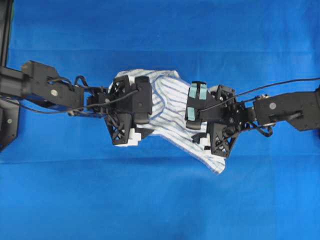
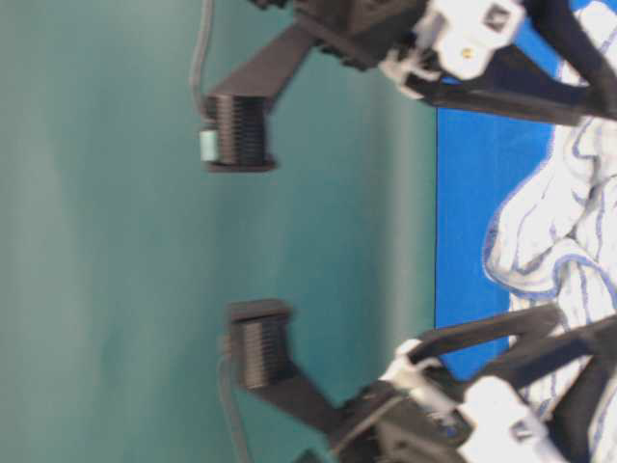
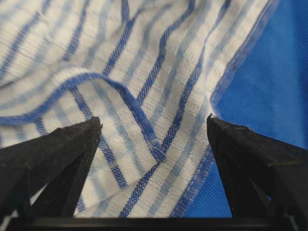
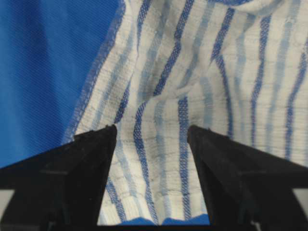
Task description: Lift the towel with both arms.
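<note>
Surface: bright blue sheet (image 1: pixel 160 45) covers the whole work area, with a plain teal backdrop (image 2: pixel 116 289) behind it in the table-level view.
Towel: white striped towel (image 1: pixel 170 107) lies rumpled on the sheet, right between the two arms, thin blue stripes all over, one corner trailing off toward the lower right.
Left arm: reaches in from the left edge, left gripper (image 3: pixel 154 127) is over the towel's left side, jaws spread wide with striped cloth showing in the gap, nothing pinched.
Right arm: comes in from the right edge, right gripper (image 4: pixel 151 132) sits over the towel's right side, jaws wide apart too, fabric between the tips but no grip on it.
Teal patch: on the right arm's camera block, just over the towel's middle.
Contact: can't tell if the tips actually touch the cloth.
</note>
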Tool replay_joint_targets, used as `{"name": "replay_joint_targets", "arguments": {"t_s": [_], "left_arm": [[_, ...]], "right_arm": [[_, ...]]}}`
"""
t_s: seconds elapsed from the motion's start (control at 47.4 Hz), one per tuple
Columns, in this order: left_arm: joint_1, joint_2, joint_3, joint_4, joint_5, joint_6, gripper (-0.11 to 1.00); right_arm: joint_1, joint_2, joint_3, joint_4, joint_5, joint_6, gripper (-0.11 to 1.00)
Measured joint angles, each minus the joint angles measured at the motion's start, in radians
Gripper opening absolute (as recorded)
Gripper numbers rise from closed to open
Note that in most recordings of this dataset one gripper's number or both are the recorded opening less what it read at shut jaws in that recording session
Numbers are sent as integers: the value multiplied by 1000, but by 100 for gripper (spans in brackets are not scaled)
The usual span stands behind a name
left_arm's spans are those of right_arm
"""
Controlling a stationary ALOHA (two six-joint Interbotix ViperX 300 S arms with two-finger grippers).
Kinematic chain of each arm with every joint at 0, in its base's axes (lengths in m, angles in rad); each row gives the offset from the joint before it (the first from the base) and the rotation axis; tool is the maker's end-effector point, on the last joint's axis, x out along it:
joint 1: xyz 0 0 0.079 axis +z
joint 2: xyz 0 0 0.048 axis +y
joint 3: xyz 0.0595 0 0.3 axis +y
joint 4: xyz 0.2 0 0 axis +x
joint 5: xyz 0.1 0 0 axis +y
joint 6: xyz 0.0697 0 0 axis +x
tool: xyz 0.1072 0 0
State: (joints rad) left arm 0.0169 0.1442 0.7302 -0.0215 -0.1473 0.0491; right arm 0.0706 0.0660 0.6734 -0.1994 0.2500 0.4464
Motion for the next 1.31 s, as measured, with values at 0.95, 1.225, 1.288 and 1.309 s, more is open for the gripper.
{"name": "replay_joint_targets", "arguments": {"t_s": [0.95,1.225,1.288,1.309], "left_arm": [[0,71,-5,-3,9,5,3],[0,-17,-9,-5,94,9,3],[-2,-63,-15,-5,130,8,3],[0,-80,-21,-3,149,8,3]], "right_arm": [[0,63,8,-2,-63,12,6],[0,34,-5,-2,-37,11,6],[0,-2,-14,-2,-8,11,6],[0,-14,-18,-2,5,12,6]]}}
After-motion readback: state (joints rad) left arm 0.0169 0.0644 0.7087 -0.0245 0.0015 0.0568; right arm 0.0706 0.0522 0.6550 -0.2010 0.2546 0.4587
